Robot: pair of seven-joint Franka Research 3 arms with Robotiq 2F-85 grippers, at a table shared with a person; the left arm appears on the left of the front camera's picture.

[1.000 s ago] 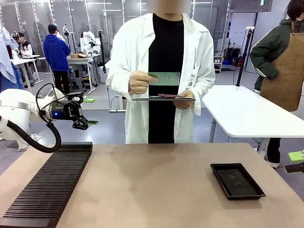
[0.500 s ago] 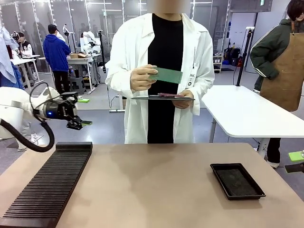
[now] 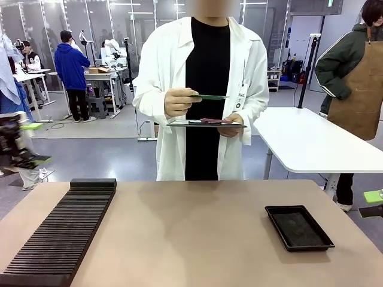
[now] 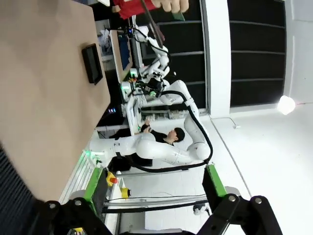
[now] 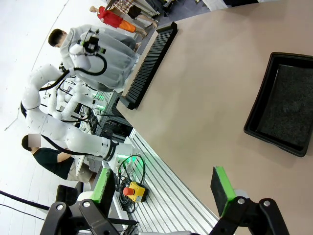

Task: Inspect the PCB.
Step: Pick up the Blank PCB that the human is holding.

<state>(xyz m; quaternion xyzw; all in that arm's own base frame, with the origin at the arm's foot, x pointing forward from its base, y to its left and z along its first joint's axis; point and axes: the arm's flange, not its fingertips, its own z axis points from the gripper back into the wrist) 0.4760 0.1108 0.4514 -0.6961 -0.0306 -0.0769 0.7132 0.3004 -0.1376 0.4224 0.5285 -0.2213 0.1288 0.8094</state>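
The PCB [image 3: 209, 97] is turning flat, edge-on to you, in the person's hand [image 3: 178, 103] above the tablet [image 3: 206, 124]. Your left gripper [image 3: 33, 143] is pulling back to the left edge, blurred; both it and the right gripper [image 5: 164, 187] are standing wide open, empty.

Smooth light-brown rectangular counter [image 3: 197, 239] with two black things lying on it.
A long black ribbed plastic rack [image 3: 63, 233] lies along the counter's left side, running from the near edge toward the far edge. A shallow black rectangular tray [image 3: 298, 227] with a dull, dark textured floor sits flat near the right edge. The two are well apart, with bare counter between them.
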